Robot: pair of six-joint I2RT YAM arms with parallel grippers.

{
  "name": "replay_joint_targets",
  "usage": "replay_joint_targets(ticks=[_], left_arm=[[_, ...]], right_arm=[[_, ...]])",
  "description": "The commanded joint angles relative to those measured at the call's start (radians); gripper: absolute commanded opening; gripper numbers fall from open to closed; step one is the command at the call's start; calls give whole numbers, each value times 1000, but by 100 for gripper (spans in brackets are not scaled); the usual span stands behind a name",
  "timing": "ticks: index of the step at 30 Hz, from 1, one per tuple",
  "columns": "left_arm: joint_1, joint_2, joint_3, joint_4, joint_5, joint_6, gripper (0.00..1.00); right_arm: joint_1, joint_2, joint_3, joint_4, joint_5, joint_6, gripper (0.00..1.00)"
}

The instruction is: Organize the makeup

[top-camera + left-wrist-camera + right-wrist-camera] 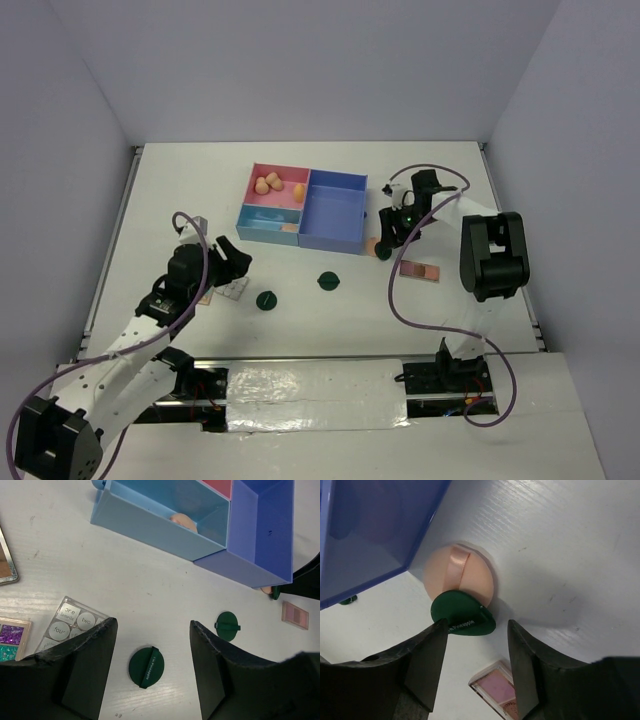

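Observation:
My left gripper (232, 264) is open and empty, above the table next to a clear palette (233, 291). In the left wrist view its jaws (152, 626) stand wide apart over a dark green puff (146, 666); a second puff (228, 626) lies to the right. My right gripper (388, 233) is open beside the tray's right side. In the right wrist view its jaws (477, 626) frame a dark green puff (462, 614) that overlaps a round peach puff (457, 572). Peach sponges (270, 184) lie in the pink compartment.
The pink-and-blue tray (330, 243) stands at mid-table; a puff (184, 522) lies in its light blue compartment. A pink palette (420, 271) lies right of centre, also in the right wrist view (495, 687). A glitter palette (12, 637) and the clear palette (70, 622) lie at left.

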Motion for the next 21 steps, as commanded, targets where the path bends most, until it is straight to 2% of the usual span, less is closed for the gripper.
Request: replay_joint_targets(ticks=[1, 6, 13, 19, 21], left_arm=[[3, -7, 1, 39, -12, -24, 72], [4, -12, -13, 41, -9, -37, 72], [3, -27, -18, 39, -19, -36, 72], [4, -23, -22, 41, -16, -37, 72], [4, -21, -22, 41, -15, -36, 72]], right_arm=[[30, 17, 15, -8, -8, -9, 57], [40, 35, 17, -5, 6, -6, 53], [39, 28, 3, -5, 10, -12, 39], [31, 5, -12, -7, 9, -23, 20], [28, -12, -20, -11, 7, -32, 9]])
